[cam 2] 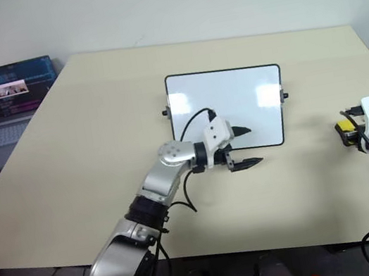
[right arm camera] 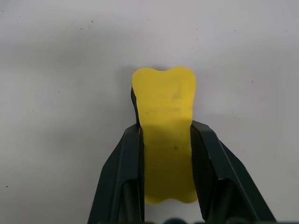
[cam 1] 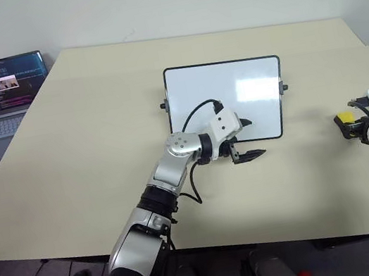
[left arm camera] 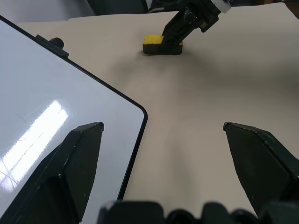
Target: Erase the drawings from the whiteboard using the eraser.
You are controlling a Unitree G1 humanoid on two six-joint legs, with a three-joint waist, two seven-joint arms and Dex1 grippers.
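Whiteboard (cam 1: 233, 90): stands propped at an angle at the centre of the desk (cam 1: 89, 162). Its surface reads clean white in both head views and in the left wrist view; no drawings can be made out, only a glare patch. Judgement: the erasing appears complete, or nearly so, though faint residue could not be ruled out.

Eraser (right arm camera: 166, 135): at the right edge of the head views, well apart from the board, resting on or just above the desk. The right gripper (cam 1: 351, 124) has its fingers closed on it, pinching the yellow block hard enough to waist its sides.

Left gripper (cam 1: 248, 140): over the board's lower right corner, fingers spread wide and holding nothing, one finger over the board and one over the bare desk.

Remaining, by appearance: release the eraser and withdraw both arms.

Laptop (cam 1: 1, 91): upper left, lid up, uninvolved.
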